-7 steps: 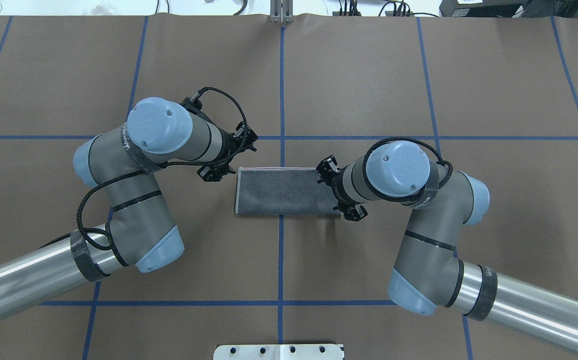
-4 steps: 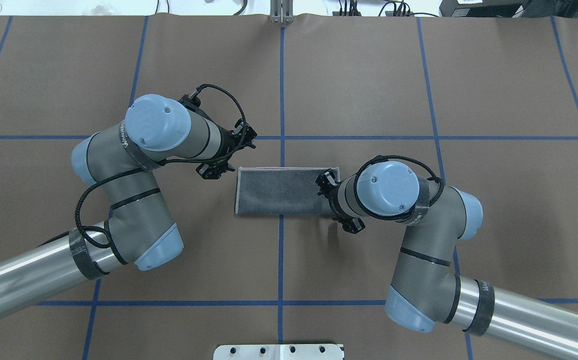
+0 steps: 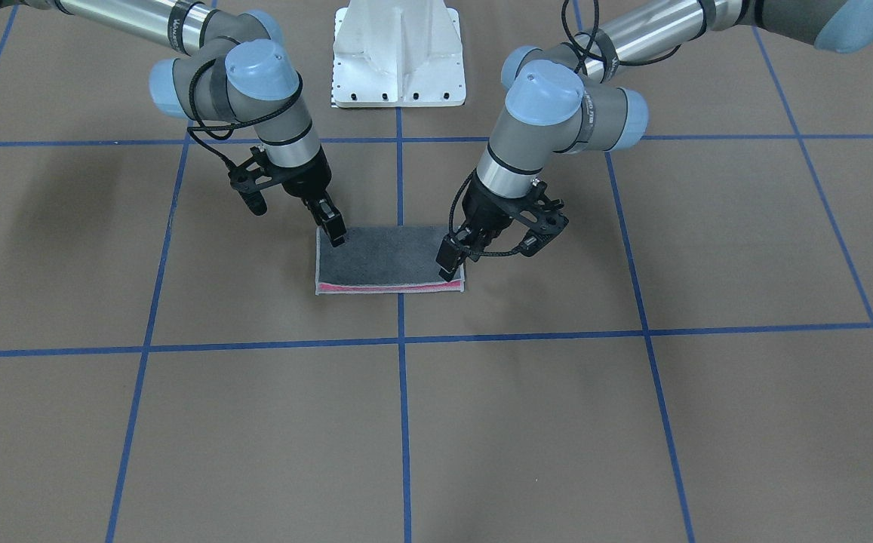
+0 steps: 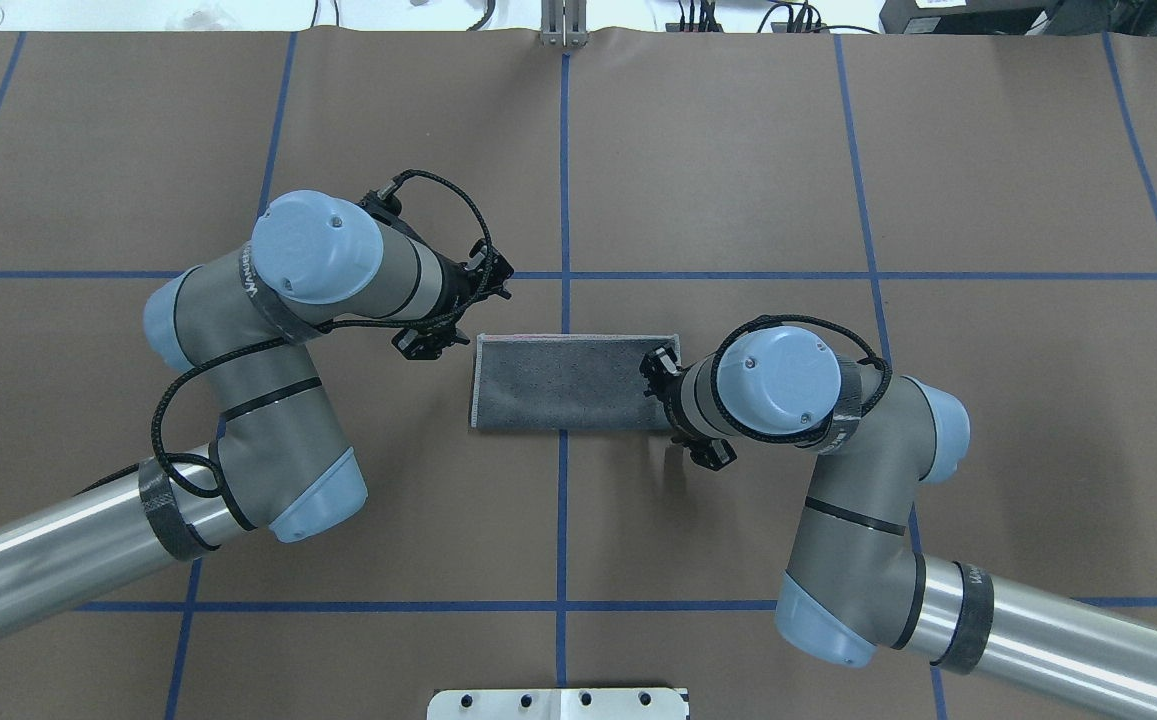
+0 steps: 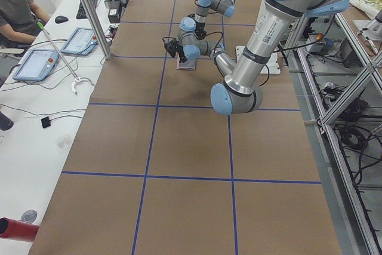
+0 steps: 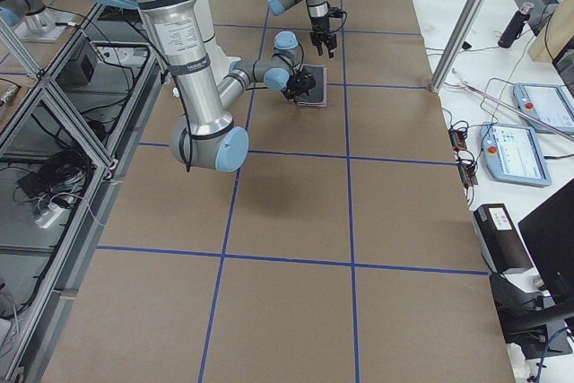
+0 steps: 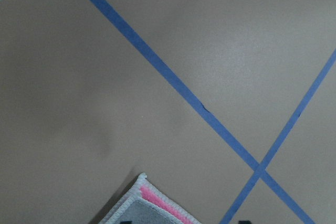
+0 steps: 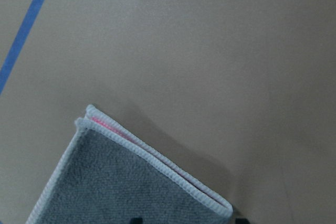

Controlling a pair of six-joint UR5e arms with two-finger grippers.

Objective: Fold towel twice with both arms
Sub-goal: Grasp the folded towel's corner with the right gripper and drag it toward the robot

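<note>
Folded once, grey face up, mid brown table [image 4: 738, 150]: small pink-and-grey terry towel [image 4: 568, 382]. Soft, limp, light; best pinched at end corners. Black left gripper [image 3: 447, 265] and right gripper [image 3: 334, 226] parted, empty.

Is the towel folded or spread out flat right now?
Folded once: the towel shows two stacked stitched edges with pink between them, dark grey face up.

Brown tbl [image 4: 938, 150], blue tape [image 4: 564, 150], white base [image 3: 398, 53]
</note>
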